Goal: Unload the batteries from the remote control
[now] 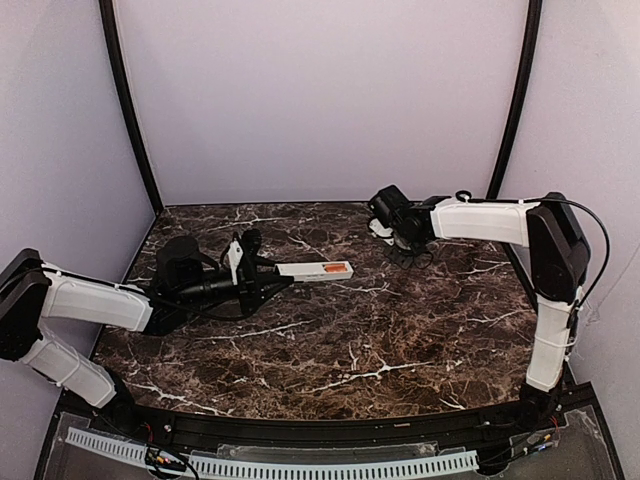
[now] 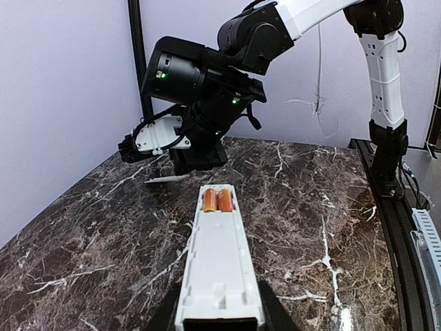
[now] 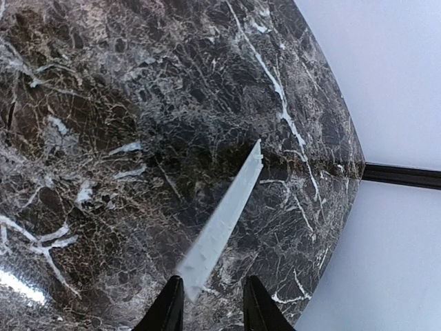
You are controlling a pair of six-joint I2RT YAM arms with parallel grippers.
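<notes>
2 slim orange cylinder batteries (image 2: 216, 201) sit side by side in the open recess of the slim white rectangular remote control (image 2: 219, 262), so 0 unloaded. Remote's near end is clamped in the left hand (image 2: 219, 318), recess up, over the dark marble worktop (image 1: 400, 340). Thin flat white cover strip (image 3: 224, 217) is off and blurred, its end between the parted fingers of the right hand (image 3: 210, 303); I judge it loose, not gripped. Remaining: pull both batteries.

I see the slim white rectangular plastic remote control (image 2: 219, 269) lying level, left of centre, with its long recess facing up and uncovered. Two tiny orange cylindrical batteries (image 2: 216, 201) sit side by side at its far end.
</notes>
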